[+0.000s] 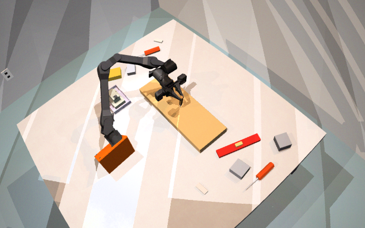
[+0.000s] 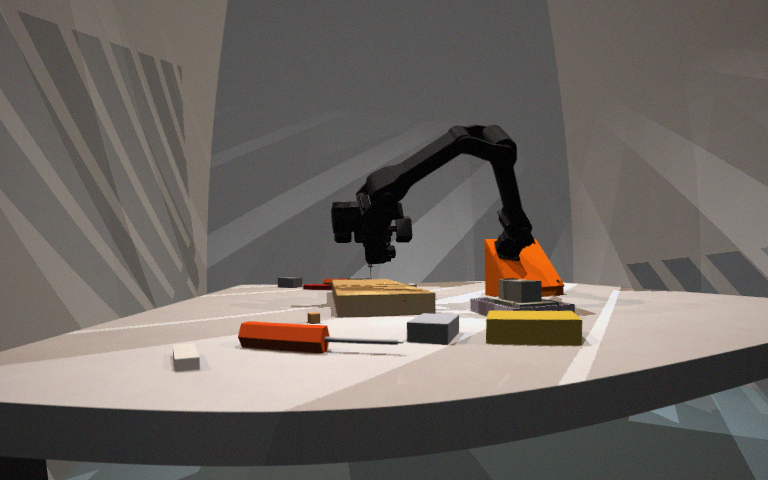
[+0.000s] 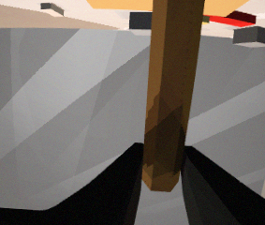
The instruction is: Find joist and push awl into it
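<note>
The floor panel [image 1: 201,127] [image 2: 385,303] [image 3: 118,4] is a long tan board on the table. My gripper [image 1: 181,98] [image 2: 376,259] [image 3: 162,153] is shut on the awl [image 3: 171,94] [image 2: 370,271] by its brown handle. The awl's thin shaft points down over the panel, in the half nearer the yellow block. It looks near upright in the exterior view, with its tip close to the panel's top; whether it touches is too small to tell. The stud finder [image 1: 119,102] [image 2: 519,290] sits in the tray [image 1: 123,94]. No joist shows.
A red level [image 1: 226,150] [image 3: 230,21] and grey blocks [image 1: 282,141] [image 1: 239,168] lie beyond the panel's far end. One screwdriver [image 1: 265,170] lies near them, another [image 1: 152,51] [image 2: 284,337] at the opposite side. A yellow block [image 1: 115,73] [image 2: 533,327] is near the tray.
</note>
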`<action>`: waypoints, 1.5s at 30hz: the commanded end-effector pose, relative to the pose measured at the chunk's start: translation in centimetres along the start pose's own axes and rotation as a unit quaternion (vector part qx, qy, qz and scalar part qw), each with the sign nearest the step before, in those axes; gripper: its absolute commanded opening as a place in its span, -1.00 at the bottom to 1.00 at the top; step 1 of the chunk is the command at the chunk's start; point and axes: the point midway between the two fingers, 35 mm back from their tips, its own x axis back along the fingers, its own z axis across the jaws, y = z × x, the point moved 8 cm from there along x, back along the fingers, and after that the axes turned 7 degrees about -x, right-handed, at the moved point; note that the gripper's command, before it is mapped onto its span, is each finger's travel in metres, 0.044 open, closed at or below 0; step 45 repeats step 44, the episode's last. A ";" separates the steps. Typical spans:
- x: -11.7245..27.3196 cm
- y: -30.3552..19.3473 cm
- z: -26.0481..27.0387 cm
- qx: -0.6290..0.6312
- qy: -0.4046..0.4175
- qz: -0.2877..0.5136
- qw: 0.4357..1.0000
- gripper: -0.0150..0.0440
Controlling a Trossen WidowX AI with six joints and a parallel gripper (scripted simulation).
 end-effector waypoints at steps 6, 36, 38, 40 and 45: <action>-0.5 1.3 0.2 -0.004 0.002 0.001 1.000 -0.49; -0.8 2.5 0.4 -0.004 0.003 0.001 1.000 -0.49; -0.8 2.5 0.4 -0.004 0.003 0.001 1.000 -0.49; -0.8 2.5 0.4 -0.004 0.003 0.001 1.000 -0.49; -0.7 2.4 0.3 -0.002 0.002 0.002 1.000 -0.49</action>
